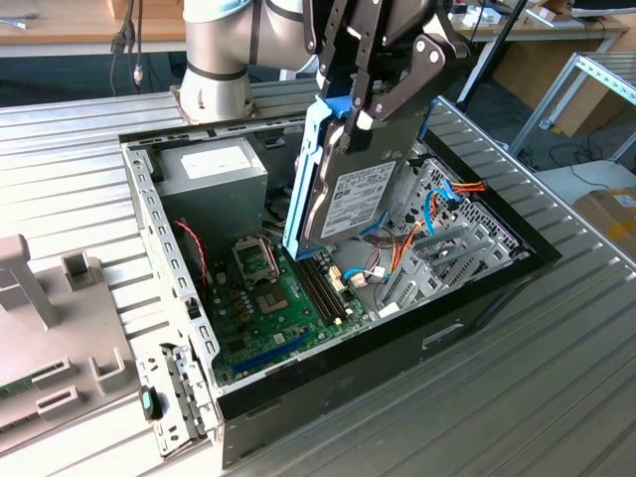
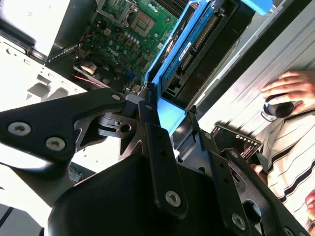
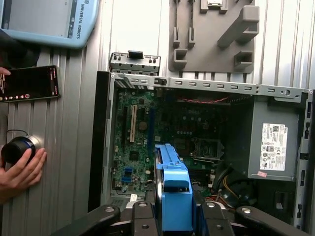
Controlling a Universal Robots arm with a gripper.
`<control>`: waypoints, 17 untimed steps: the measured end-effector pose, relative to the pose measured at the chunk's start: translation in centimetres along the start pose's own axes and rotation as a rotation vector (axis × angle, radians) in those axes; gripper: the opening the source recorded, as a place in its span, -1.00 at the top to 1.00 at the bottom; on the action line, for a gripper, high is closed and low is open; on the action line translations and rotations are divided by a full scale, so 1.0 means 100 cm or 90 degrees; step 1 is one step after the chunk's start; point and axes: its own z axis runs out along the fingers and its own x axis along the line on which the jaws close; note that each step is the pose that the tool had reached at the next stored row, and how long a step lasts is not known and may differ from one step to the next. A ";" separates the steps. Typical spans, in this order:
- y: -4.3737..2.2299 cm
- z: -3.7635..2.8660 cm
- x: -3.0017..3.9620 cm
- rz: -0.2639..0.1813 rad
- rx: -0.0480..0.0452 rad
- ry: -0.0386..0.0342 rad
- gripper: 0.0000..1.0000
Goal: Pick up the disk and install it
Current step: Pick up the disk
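The disk (image 1: 353, 199), a grey metal drive with a white label and light-blue rails, hangs on edge above the open computer case (image 1: 328, 343). My gripper (image 1: 356, 119) is shut on its upper end, the black fingers clamping the blue frame from both sides. Below the disk lie the green motherboard (image 1: 268, 298) and, toward the exterior view's right, the metal drive cage (image 1: 447, 238) with loose cables. In both wrist views the blue-railed disk (image 2: 197, 49) (image 3: 172, 187) sticks out from between the fingers of my gripper (image 2: 167, 105) (image 3: 172, 209), over the motherboard (image 3: 142, 128).
A grey power supply (image 1: 214, 169) fills the case's far corner. A grey plastic fixture (image 1: 50, 328) and a loose metal bracket (image 1: 174, 397) lie beside the case. A person's hand (image 3: 19, 169) rests on a black knob by a phone (image 3: 29, 83) on the ribbed table.
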 end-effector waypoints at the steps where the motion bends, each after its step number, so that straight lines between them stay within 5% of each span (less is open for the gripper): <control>1: 0.0000 0.0001 0.0001 0.000 0.0001 -0.0001 0.27; 5: -0.0011 0.0001 0.0007 0.000 0.0001 -0.0001 0.27; 17: -0.0305 0.0000 0.0027 0.000 0.0000 0.0000 0.27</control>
